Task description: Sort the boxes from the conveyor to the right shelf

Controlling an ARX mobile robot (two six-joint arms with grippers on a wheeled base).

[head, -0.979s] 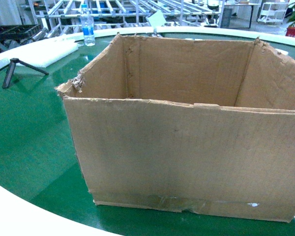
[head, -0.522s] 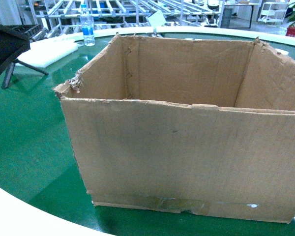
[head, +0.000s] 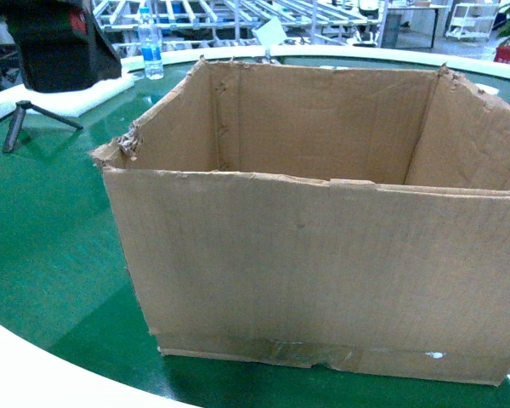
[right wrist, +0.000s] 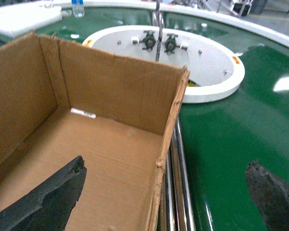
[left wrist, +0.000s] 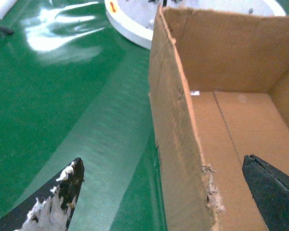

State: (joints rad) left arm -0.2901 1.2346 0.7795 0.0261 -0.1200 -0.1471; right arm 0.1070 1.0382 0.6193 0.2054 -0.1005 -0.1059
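Brown corrugated cardboard, the box [head: 323,229] stands open-topped on the dark-green conveyor [head: 42,246], close to its near cream rim. The left tool [left wrist: 164,192] is spread wide, one finger outside and one inside the box's left wall. The right tool [right wrist: 168,192] likewise straddles the right wall, released.

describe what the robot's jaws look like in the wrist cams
The left gripper has black, pointed, wedge-shaped jaws; one is crusted with ragged whitish residue near its tip. The right gripper has matching black jaws with a rough, matte, worn-looking surface. No cables or markings show.
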